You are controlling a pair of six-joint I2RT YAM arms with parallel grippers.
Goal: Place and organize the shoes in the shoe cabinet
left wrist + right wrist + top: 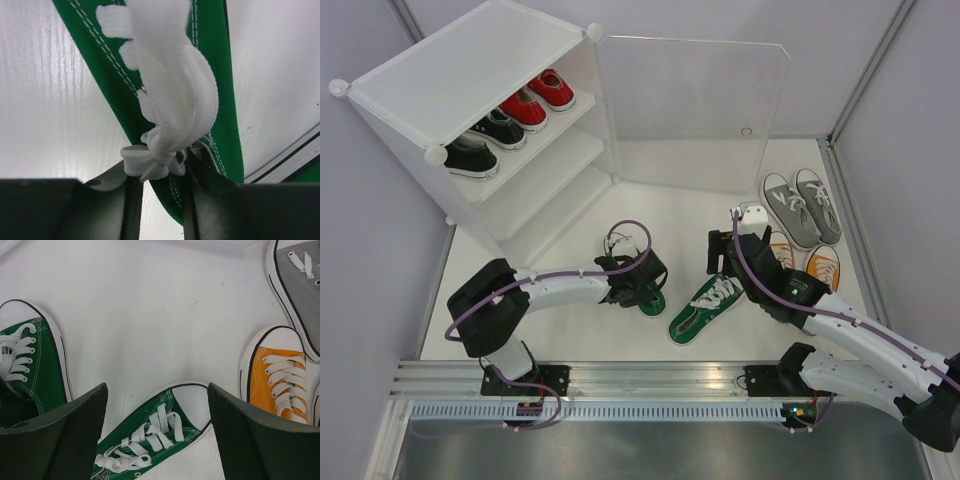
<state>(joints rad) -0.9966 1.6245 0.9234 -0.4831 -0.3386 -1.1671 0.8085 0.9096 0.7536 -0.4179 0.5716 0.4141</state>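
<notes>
Green shoe [115, 95]: canvas, white stitching and laces, between left pincer's [162, 185] fingers; grasp indiscernible, toe cut off. Right pincer [156, 390] released over second green shoe [150, 440].

A robotics lab test cell is indicated. A flat white tabletop [580, 335] is enclosed by plain pale grey wall panels [360, 260] set in slim metal corner posts [865, 70]. Two white-and-black robot arms, left [560, 288] and right [860, 330], are bolted to a ribbed aluminium rail [650, 380], with purple cables [570, 272] clipped along them. What appears to be a slotted cable duct [650, 410] is seen beneath. A boxy white translucent plastic shoe cabinet [470, 70] is staged on the tabletop.
</notes>
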